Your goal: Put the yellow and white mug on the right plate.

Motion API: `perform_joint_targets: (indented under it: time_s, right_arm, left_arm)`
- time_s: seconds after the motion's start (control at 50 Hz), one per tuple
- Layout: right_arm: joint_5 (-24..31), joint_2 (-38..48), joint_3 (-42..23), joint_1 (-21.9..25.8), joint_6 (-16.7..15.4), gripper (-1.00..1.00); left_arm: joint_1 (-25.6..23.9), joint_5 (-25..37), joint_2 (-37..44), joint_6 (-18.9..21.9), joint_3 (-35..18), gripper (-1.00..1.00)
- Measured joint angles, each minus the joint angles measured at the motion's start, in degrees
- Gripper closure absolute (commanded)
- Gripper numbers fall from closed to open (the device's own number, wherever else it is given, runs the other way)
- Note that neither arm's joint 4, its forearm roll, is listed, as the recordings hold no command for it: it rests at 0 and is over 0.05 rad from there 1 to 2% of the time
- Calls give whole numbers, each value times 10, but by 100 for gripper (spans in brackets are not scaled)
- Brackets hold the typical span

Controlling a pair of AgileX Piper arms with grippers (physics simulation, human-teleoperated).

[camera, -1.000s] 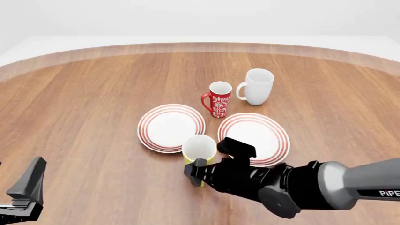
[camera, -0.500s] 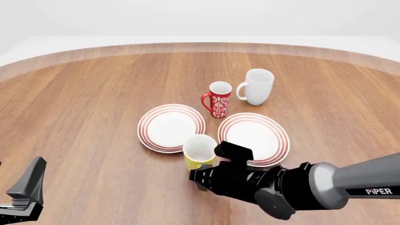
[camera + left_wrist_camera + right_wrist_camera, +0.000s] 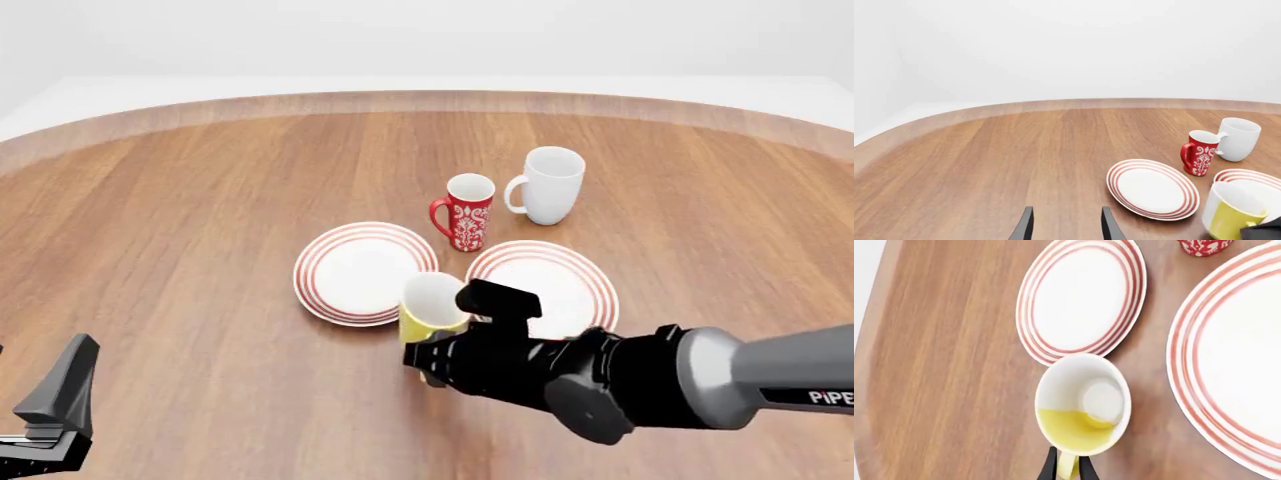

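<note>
The yellow and white mug [image 3: 430, 304] is tilted and held a little above the table, between the two plates. It also shows in the right wrist view [image 3: 1081, 405] and the left wrist view [image 3: 1229, 215]. My right gripper [image 3: 429, 356] is shut on the mug's yellow handle [image 3: 1067, 466]. The right plate [image 3: 597, 287], white with red rings, lies just right of the mug and is bare in the right wrist view [image 3: 1234, 365]. My left gripper [image 3: 60, 405] is open and empty at the near left, with nothing between its fingers in the left wrist view [image 3: 1066, 227].
The left plate [image 3: 360, 270] lies just left of the mug. A red patterned mug [image 3: 467, 212] stands behind the plates. A larger white mug [image 3: 550, 185] stands behind and to its right. The table's curved far edge [image 3: 427, 98] runs across the back.
My right gripper has lifted the yellow mug and carried it forward and slightly right, toward the right plate. The mug has tilted. The left arm has not moved.
</note>
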Motion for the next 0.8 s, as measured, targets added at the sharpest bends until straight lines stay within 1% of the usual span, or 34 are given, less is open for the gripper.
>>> perform_joint_targets:
  time_s: [0.52, 0.68, 0.8]
  right_arm:
    - [152, -66, -98, -25, -96, 100]
    - [191, -87, -121, -47, -124, 100]
    - [205, -101, -125, -69, -138, 100]
  left_arm:
    - [0, 0, 0, 0, 0, -100]
    - [0, 0, 0, 0, 0, -100]
    - [0, 0, 0, 0, 0, -100]
